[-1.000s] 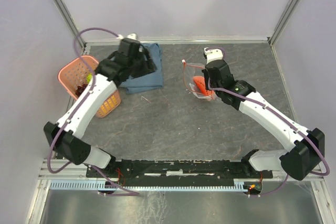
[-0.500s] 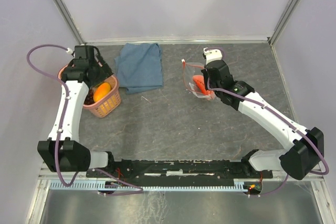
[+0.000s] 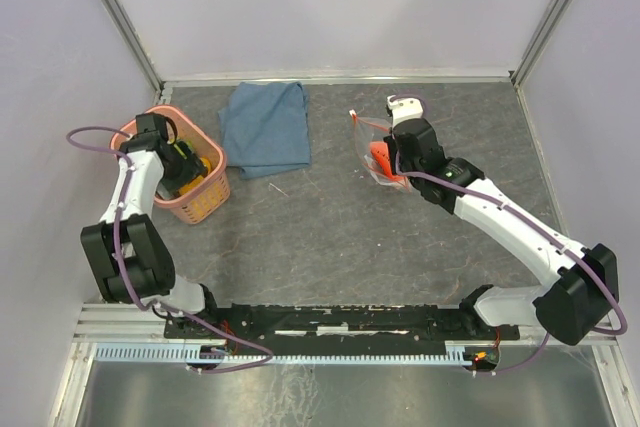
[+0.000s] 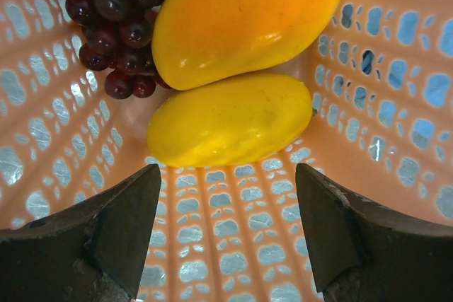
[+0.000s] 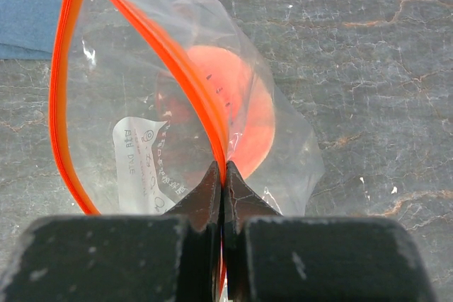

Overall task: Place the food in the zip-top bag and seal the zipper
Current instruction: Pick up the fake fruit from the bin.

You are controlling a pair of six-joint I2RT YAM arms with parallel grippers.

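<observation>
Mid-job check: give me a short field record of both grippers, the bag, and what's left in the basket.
left gripper: jaws open, down inside the basket, holding nothing
right gripper: jaws shut on the zipper
bag: mouth open, one orange-red food piece inside
in basket: grapes, orange-yellow fruit, yellow fruit
cloth: blue, lying between basket and bag
seal: not yet done
</observation>
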